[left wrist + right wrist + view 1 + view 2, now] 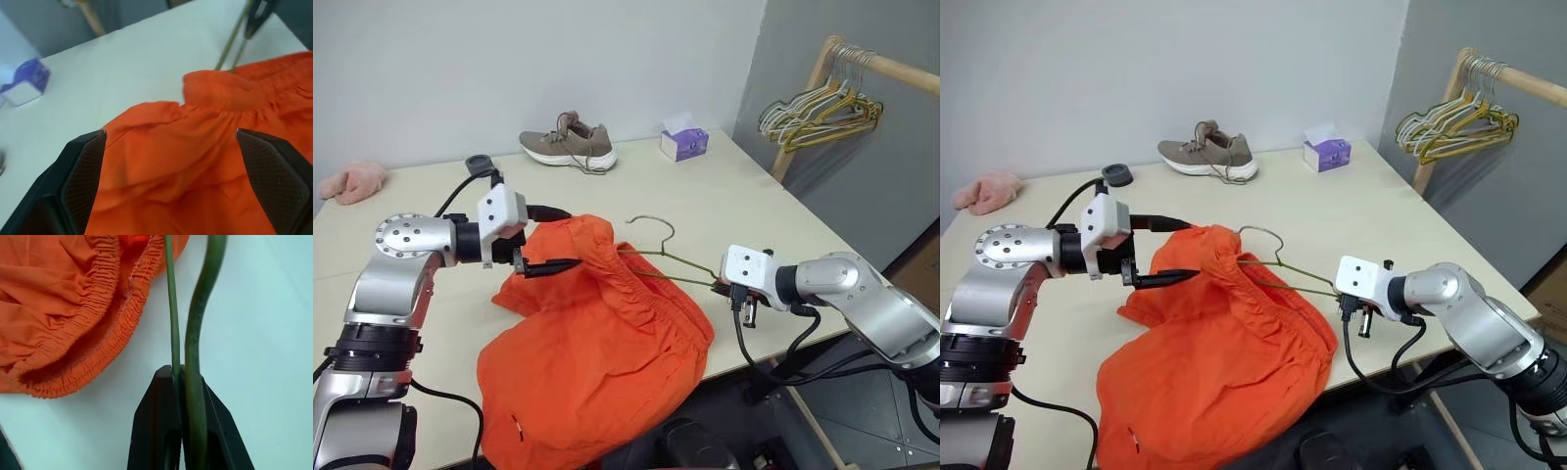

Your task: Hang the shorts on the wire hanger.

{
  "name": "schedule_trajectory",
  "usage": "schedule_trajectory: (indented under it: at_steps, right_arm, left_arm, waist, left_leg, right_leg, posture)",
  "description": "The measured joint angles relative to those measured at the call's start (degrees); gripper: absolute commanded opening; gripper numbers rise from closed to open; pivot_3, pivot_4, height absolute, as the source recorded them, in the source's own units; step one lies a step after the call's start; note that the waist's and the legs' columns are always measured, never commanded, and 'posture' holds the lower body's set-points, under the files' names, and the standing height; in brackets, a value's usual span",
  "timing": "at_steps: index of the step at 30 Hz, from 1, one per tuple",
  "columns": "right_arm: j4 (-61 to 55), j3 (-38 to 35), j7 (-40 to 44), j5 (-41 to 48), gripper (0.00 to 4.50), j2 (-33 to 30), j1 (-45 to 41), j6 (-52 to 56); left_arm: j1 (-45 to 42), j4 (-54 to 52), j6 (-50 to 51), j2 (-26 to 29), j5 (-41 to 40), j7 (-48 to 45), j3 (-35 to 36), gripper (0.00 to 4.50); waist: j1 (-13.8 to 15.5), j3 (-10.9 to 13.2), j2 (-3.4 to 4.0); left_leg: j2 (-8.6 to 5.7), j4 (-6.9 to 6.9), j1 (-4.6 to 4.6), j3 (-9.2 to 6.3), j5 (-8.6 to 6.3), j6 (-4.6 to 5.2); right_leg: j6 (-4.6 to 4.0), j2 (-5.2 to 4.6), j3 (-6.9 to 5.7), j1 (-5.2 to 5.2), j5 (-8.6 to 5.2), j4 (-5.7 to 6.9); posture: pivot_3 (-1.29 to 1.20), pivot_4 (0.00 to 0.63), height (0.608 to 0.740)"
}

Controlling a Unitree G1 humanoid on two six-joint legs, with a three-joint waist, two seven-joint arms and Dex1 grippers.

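Room: a pale table point(724, 211) against a light grey wall, with a wooden clothes rail point(886, 69) at about 2 o'clock.
Shorts: the bright orange shorts point(597, 362) lie crumpled on the table's near side, around 6 o'clock, their gathered waistband facing 3 o'clock.
Wire hanger: the thin olive-grey wire hanger point(668, 257) runs from inside the waistband out toward 3 o'clock; its curved hook rises just beyond the fabric at centre.
Right gripper: the right gripper point(183, 377) is clamped on the hanger's outer corner, fingers pressed together around two runs of wire.
Left gripper: the left gripper point(553, 238) hovers at 9 o'clock over the shorts' upper edge, its two black fingers point(83, 181) spread wide apart with orange cloth between them but not pinched.
Head views alone: a tan shoe point(570, 145) at 12 o'clock, a purple tissue box point(684, 143) at 1 o'clock, a pink fluffy item point(352, 182) at 10 o'clock, a small dark round object point(479, 164) at 11 o'clock, and bunched yellow, green and white hangers point(822, 110) on the rail.
Right wrist view alone: the wire pinched between the finger pads, beside the ruffled waistband.
Left wrist view alone: the textured finger pads, and the two wires entering the waistband.
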Motion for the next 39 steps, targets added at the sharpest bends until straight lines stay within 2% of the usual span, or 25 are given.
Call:
schedule_trajectory:
  at_steps: [6,14,17,22,28,29,33,36,39]
  right_arm:
    - [-1.75,0.03,2.02,-3.83,0.0,0.2,-0.26,-3.2]
    - [-3.71,-0.77,4.06,-4.18,0.0,1.62,-0.19,-5.7]
    - [-4.48,-1.14,4.16,-3.98,0.0,2.78,-0.18,-5.71]
    - [-4.21,-1.29,4.3,-4.53,0.0,2.95,-0.09,-6.05]
    - [-2.47,-1.34,6.18,-6.42,0.0,2.87,0.34,-10.37]
    - [-2.19,-1.34,6.52,-6.7,0.0,2.89,0.47,-11.09]
    - [0.39,-1.35,8.65,-7.73,0.0,2.48,1.02,-17.63]
    - [3.68,-1.95,11.31,-8.12,0.76,-0.27,1.98,-22.82]
    - [8.69,-4.13,13.12,-8.54,1.81,-3.33,3.52,-26.26]
  left_arm:
    - [-1.72,5.0,-8.13,-2.45,4.82,-1.85,-4.65,4.46]
    - [-2.49,10.44,-14.72,-4.3,8.49,-2.41,-6.68,4.46]
    - [-2.38,10.24,-14.62,-5.07,8.43,-2.6,-6.9,3.85]
    - [-1.5,8.96,-13.29,-5.08,8.22,-3.36,-6.9,2.3]
    - [1.27,5.17,-8.73,-4.71,7.17,-3.61,-6.66,0.87]
    - [1.65,4.52,-8.04,-4.52,6.99,-3.62,-6.62,0.74]
    - [3.61,1.85,-5.57,-3.39,5.69,-3.65,-6.47,0.7]
    - [5.3,0.65,-3.96,-2.6,5.12,-3.5,-6.27,0.69]
    - [6.76,0.75,-2.61,-0.8,5.0,-3.09,-4.73,0.69]
  waist:
    - [-0.2,0.01,0.01]
    - [-1.49,0.0,0.01]
    - [-1.56,0.0,0.0]
    - [-1.66,0.0,0.0]
    - [-1.58,0.0,0.0]
    - [-1.55,0.0,0.0]
    - [-1.47,0.0,0.0]
    - [-1.41,0.0,0.0]
    - [-1.41,0.0,0.0]
  left_leg:
    - [0.0,0.02,0.0,0.0,0.0,0.0]
    - [0.01,0.04,0.0,-0.02,0.0,0.0]
    - [0.01,0.04,0.01,-0.05,0.0,0.0]
    - [0.0,0.04,0.06,-0.05,0.0,0.0]
    - [0.0,0.04,0.07,-0.06,0.0,0.0]
    - [0.0,0.04,0.07,-0.06,0.0,0.0]
    - [-0.01,0.04,0.09,-0.05,0.0,0.0]
    - [-0.02,0.04,0.09,-0.04,0.0,0.0]
    - [-0.01,0.04,0.16,-0.02,0.0,0.0]
  right_leg:
    - [0.0,0.0,0.03,-0.01,0.0,0.03]
    - [0.0,-0.01,0.04,0.0,0.0,0.08]
    - [0.0,-0.01,0.05,0.0,0.0,0.15]
    - [0.0,-0.01,0.05,0.0,0.0,0.24]
    - [0.01,-0.01,0.04,0.0,-0.01,0.25]
    - [0.01,-0.01,0.04,0.0,-0.01,0.25]
    - [0.01,-0.01,0.05,0.01,-0.01,0.26]
    - [0.01,-0.01,0.04,0.03,-0.01,0.25]
    - [0.0,-0.01,0.04,0.06,-0.01,0.26]
  posture:
    - [-0.37,0.0,0.74]
    - [-0.37,0.0,0.74]
    - [-0.37,0.0,0.74]
    - [-0.36,0.0,0.74]
    - [-0.35,0.0,0.74]
    - [-0.34,0.0,0.74]
    - [-0.34,0.0,0.74]
    - [-0.34,0.0,0.74]
    - [-0.33,0.0,0.74]
